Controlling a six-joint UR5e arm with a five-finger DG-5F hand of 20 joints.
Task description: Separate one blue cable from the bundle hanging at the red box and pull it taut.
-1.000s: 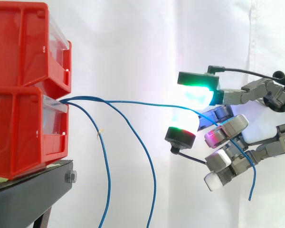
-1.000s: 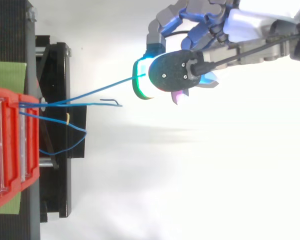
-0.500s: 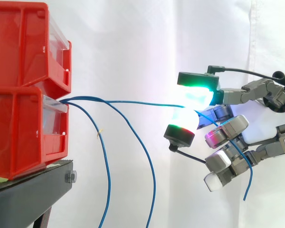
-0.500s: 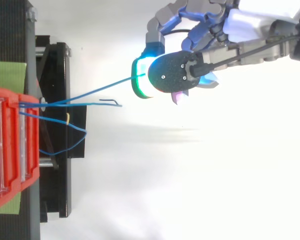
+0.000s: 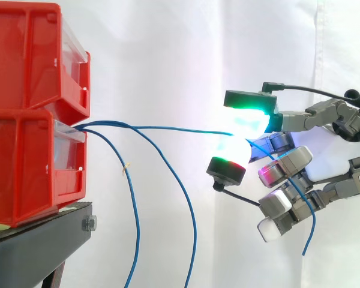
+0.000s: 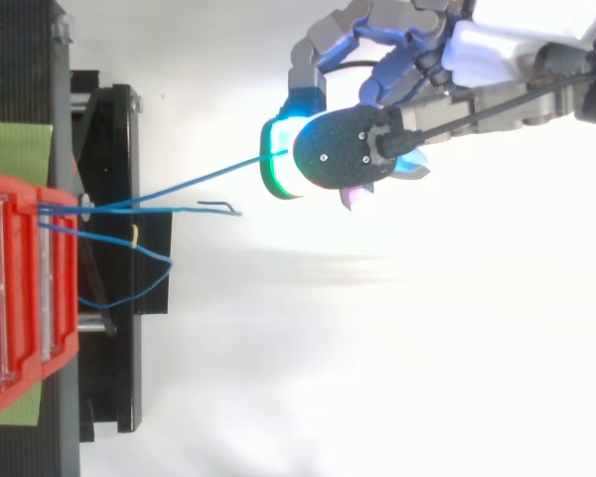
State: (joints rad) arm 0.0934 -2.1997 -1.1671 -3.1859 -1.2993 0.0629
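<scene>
Pinching one blue cable point(image 5: 168, 128), seemingly between fingertips point(image 5: 249, 123), the robot hand point(image 5: 324, 171) holds it nearly straight.

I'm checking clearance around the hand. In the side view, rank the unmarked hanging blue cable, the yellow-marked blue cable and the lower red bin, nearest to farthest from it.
1. The unmarked hanging blue cable, drooping just left of the hand, which pinches a third, pulled blue cable.
2. The yellow-marked blue cable, further left.
3. The lower red bin, far left on the black stand.
</scene>
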